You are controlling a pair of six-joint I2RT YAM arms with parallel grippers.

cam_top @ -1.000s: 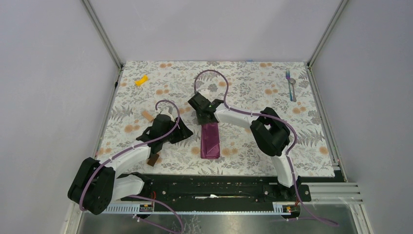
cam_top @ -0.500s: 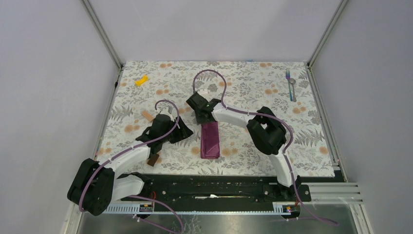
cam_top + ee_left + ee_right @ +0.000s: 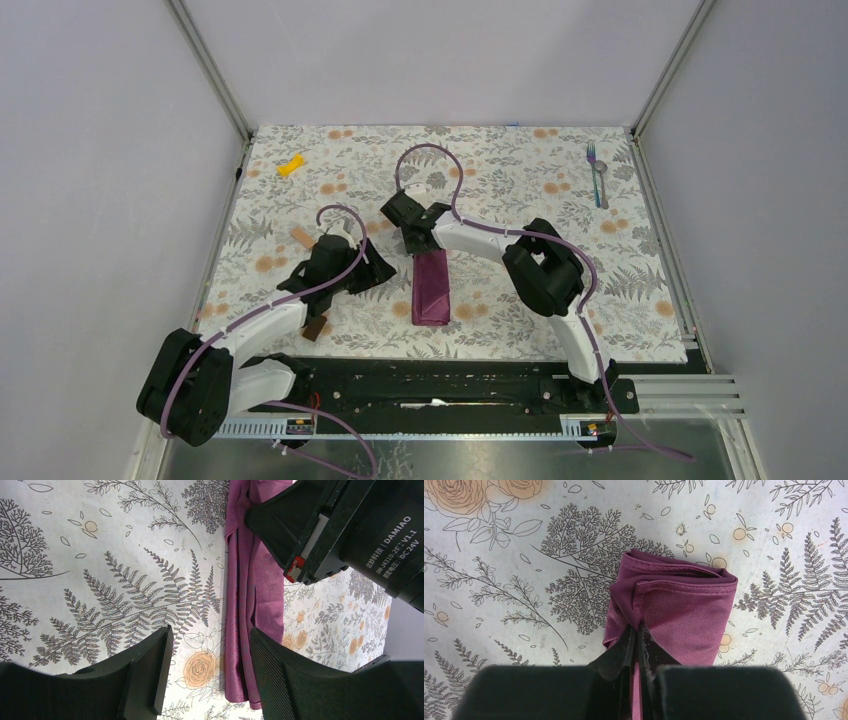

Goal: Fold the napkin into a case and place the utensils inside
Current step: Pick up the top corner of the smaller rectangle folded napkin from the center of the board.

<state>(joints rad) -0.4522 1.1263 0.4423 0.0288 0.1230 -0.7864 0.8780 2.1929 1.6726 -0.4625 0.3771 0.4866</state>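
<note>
Right wrist view: right gripper (image 3: 639,630) is clenched, pinching a raised fold of the case (image 3: 684,615), a plum folded strip on the floral table cover (image 3: 500,160); top view puts that grip at the case's far end. Left wrist view: left gripper (image 3: 210,635) is released, fingers spread, low at the case's left long edge, with that edge between the fingers and not gripped. Fork (image 3: 591,155) and spoon (image 3: 600,186) lie together well apart from the case, off to its far right.
</note>
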